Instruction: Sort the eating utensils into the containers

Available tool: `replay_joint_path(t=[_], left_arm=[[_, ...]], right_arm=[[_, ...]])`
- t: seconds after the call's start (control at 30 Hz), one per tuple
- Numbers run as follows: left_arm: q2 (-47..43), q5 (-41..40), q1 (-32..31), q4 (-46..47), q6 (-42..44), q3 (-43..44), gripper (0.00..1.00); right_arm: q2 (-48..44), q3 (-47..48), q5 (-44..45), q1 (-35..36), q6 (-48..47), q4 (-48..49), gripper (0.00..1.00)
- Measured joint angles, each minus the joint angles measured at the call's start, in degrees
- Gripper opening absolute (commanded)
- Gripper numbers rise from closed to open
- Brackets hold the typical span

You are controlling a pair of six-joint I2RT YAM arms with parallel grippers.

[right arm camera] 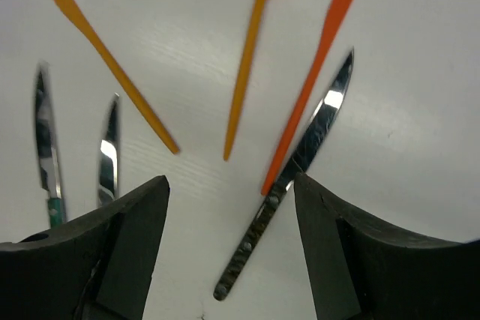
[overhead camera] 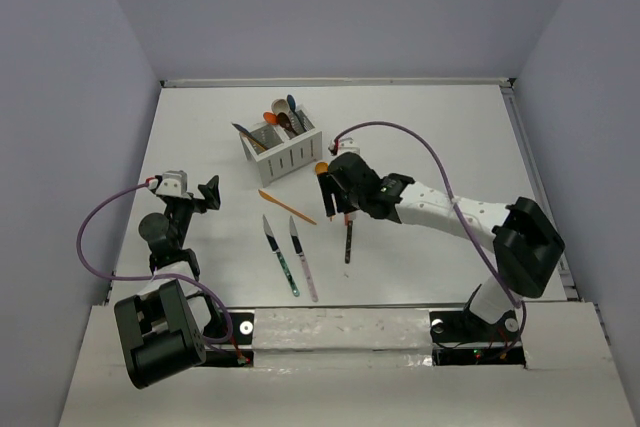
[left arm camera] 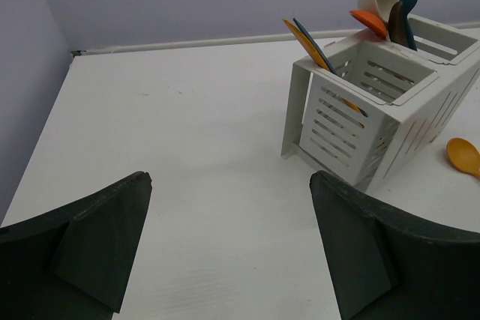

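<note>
The white slotted caddy (overhead camera: 283, 145) (left arm camera: 375, 103) stands at the back of the table, with spoons (overhead camera: 285, 112) (left arm camera: 390, 5) upright in its far compartment and an orange knife (left arm camera: 307, 39) in the near one. My right gripper (overhead camera: 338, 205) (right arm camera: 231, 185) hovers open over a dark-handled steel knife (right arm camera: 289, 177) (overhead camera: 348, 240) lying flat between its fingers, not gripped. Beside that knife lie a red-orange knife (right arm camera: 315, 76), an orange spoon (right arm camera: 251, 43) (overhead camera: 322, 169) and an amber knife (right arm camera: 112, 61) (overhead camera: 287, 206). My left gripper (overhead camera: 207, 192) (left arm camera: 231, 185) is open and empty, left of the caddy.
Two more steel knives (overhead camera: 281, 255) (overhead camera: 303, 257) lie side by side near the front, also seen as the left knife (right arm camera: 43, 136) and its neighbour (right arm camera: 107, 155) in the right wrist view. Grey walls enclose the table on three sides.
</note>
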Motion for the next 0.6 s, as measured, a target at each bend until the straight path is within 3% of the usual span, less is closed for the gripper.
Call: replay_joint_path(t=[0.17, 0.33, 0.6], left_arm=[[-0.15, -0.13, 0.0, 0.17, 0.0, -0.13, 0.99], [-0.85, -0.2, 0.0, 0.39, 0.09, -0.76, 0.99], [-1.22, -0.33, 0.0, 0.46, 0.39, -0.87, 0.99]], right_arm=[[5.2, -3.43, -0.57, 0.04, 6.1, -8.39, 0.7], [8.13, -4.07, -0.31, 0.04, 9.4, -10.23, 0.63], [12.2, -3.72, -0.52, 0.04, 11.89, -9.97, 0.36]])
